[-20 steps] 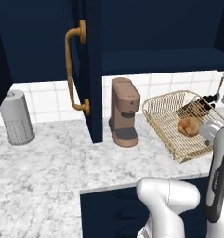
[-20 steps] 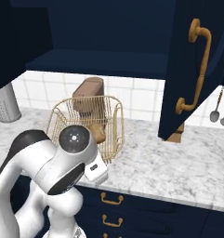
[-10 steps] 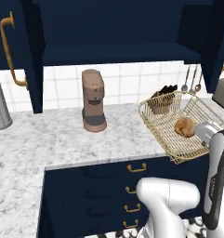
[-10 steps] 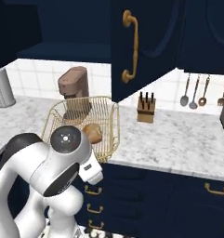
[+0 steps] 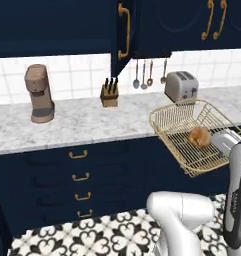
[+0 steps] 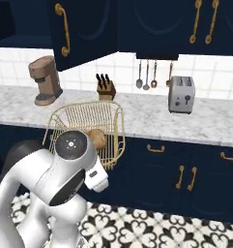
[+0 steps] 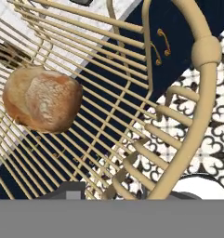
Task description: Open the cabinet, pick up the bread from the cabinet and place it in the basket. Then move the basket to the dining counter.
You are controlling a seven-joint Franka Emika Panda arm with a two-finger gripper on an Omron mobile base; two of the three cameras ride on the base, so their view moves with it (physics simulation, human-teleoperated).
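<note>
Kitchen counter (image 5: pixel 82 125) runs under the cabinet (image 5: pixel 123 30), door hanging open since the bread is out. Basket (image 5: pixel 187 135) is lifted off the counter edge, carried level so the bread (image 5: pixel 199 136) stays inside. Gripper seems clamped on the rim, jaws partly open; the fingers are hidden.

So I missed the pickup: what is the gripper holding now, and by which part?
The basket, carried off the counter with the bread inside, apparently held at its near rim; the fingers themselves are hidden.
</note>
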